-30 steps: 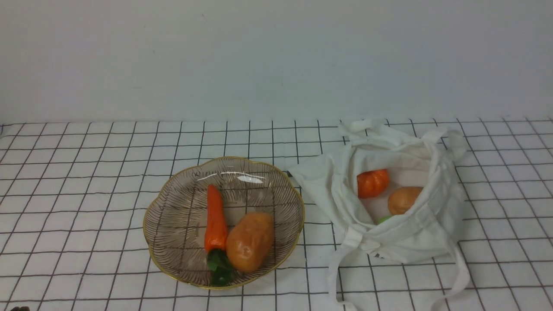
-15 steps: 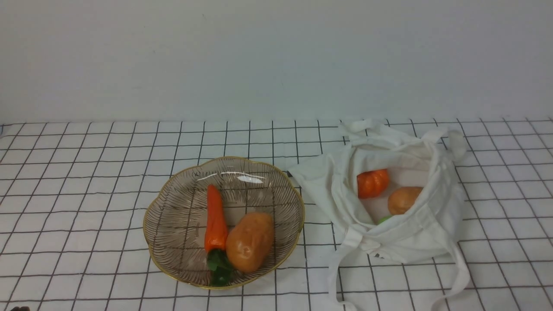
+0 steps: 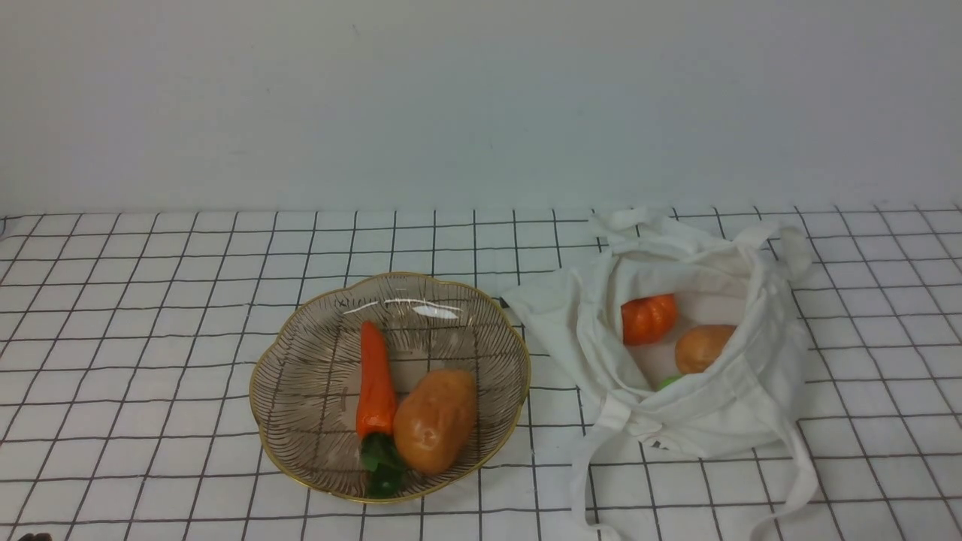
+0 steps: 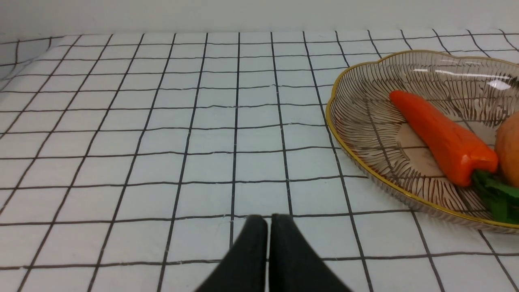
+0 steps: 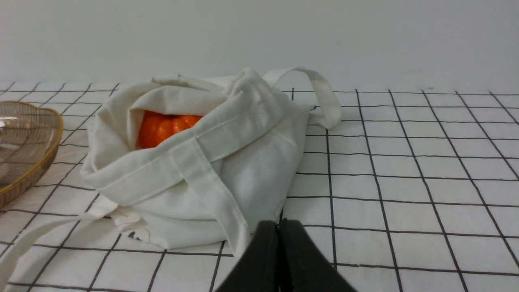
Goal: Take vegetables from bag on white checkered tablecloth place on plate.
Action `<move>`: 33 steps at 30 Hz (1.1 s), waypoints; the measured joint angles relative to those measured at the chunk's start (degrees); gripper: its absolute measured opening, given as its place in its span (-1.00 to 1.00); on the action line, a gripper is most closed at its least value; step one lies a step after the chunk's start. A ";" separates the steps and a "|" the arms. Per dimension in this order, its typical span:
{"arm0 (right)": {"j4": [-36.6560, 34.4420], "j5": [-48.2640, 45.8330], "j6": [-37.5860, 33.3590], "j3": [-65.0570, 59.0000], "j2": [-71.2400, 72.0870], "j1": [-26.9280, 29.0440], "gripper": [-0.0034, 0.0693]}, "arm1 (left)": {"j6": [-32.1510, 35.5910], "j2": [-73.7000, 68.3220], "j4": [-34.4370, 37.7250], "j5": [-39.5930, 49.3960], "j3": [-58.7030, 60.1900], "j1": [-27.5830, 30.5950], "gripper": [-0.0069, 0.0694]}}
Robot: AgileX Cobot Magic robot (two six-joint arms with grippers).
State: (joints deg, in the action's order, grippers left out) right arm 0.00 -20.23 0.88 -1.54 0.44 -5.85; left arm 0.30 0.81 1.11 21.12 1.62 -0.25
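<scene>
Our left gripper (image 4: 267, 221) hangs low over the white checkered tablecloth (image 3: 150, 315), its two black fingers pressed together with nothing between them, and the plate (image 4: 336, 121) lies at about two o'clock from it. In the front view we see that plate (image 3: 301, 353) left of centre, holding the carrot (image 3: 374, 379) with a larger potato (image 3: 436, 419) touching it at its three o'clock side. At three o'clock from the plate, just beside it, the bag (image 3: 721, 421) slumps open. Inside it we find the pumpkin (image 3: 648, 318), a smaller potato (image 3: 703, 348) at its four o'clock, and a green bit (image 3: 669, 382) peeking over the hem. Our right gripper (image 5: 279, 227) is also closed and empty, low over the cloth, with the bag (image 5: 243, 162) at its eleven o'clock.
</scene>
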 joint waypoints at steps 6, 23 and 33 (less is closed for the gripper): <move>0.00 -0.04 0.00 0.00 0.00 0.01 -0.95 | 0.00 0.00 0.00 0.00 0.00 0.00 -0.84; 0.00 -0.04 0.00 0.00 0.00 4.19 -0.95 | 0.00 0.00 0.00 0.00 0.00 0.00 -0.84; 0.00 -0.04 0.02 0.00 0.00 4.24 -0.95 | 0.00 0.00 0.00 0.00 0.00 0.00 -0.84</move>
State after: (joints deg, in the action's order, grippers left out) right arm 0.00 -20.27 0.90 -1.54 0.44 -1.61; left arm 0.30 0.81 1.11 21.12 1.62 -0.25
